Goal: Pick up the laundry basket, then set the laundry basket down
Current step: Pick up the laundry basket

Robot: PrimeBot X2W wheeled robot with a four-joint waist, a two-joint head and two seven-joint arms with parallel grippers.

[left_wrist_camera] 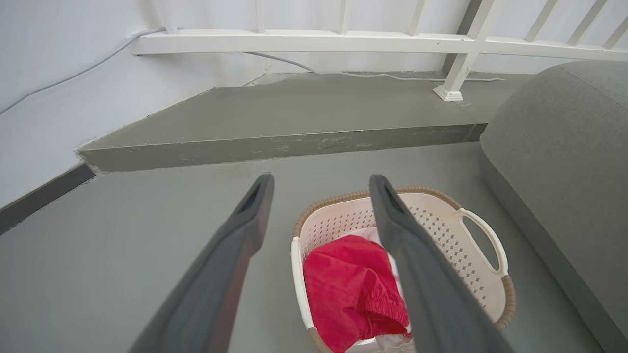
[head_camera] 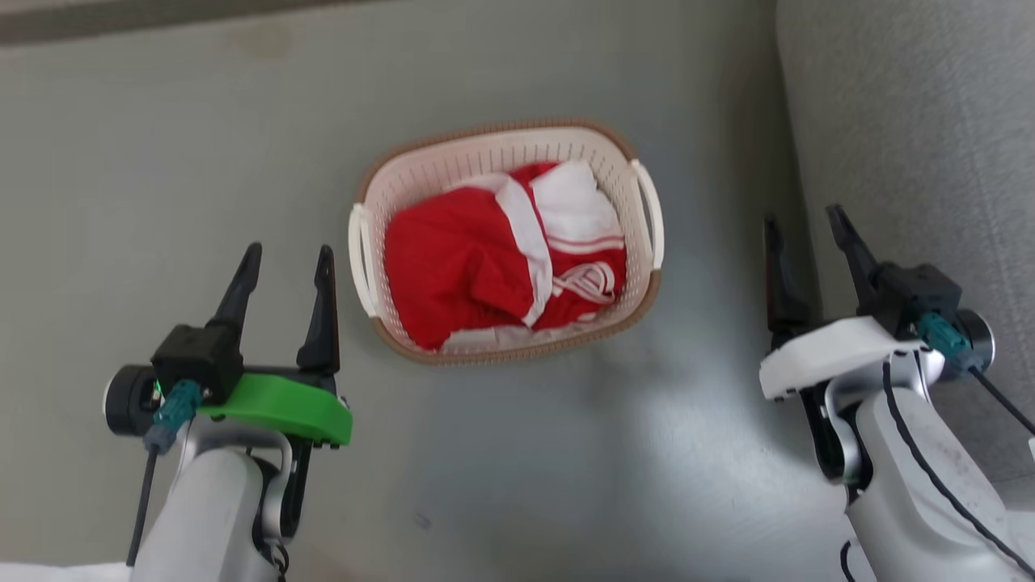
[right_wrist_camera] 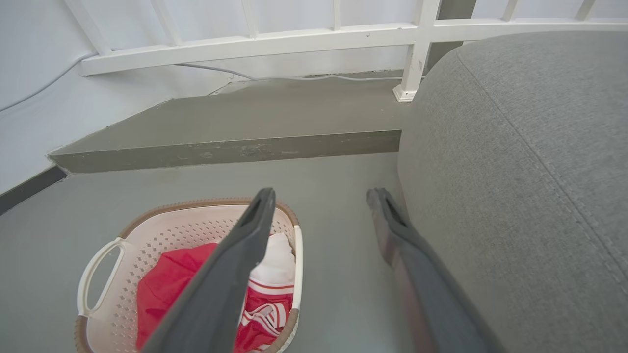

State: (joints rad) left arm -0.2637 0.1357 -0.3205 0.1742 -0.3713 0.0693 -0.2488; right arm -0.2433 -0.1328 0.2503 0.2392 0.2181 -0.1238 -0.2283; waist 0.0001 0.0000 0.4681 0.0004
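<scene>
The laundry basket [head_camera: 493,153] is seen standing upright on the grey floor [head_camera: 162,162], centred ahead of the robot and between its two arms. It is filled with crumpled red clothing [head_camera: 453,267] trimmed in white. The basket is touched by neither pincer. The left pincer [head_camera: 290,249] is held spread and empty, near the basket's left handle [head_camera: 356,259] but apart from it. The right pincer [head_camera: 801,215] is likewise spread and empty, set apart from the right handle [head_camera: 653,214] and just beside a grey upholstered cushion [head_camera: 914,121]. Beyond the basket, a raised step [left_wrist_camera: 274,147] and a white railing [left_wrist_camera: 294,41] are shown.
</scene>
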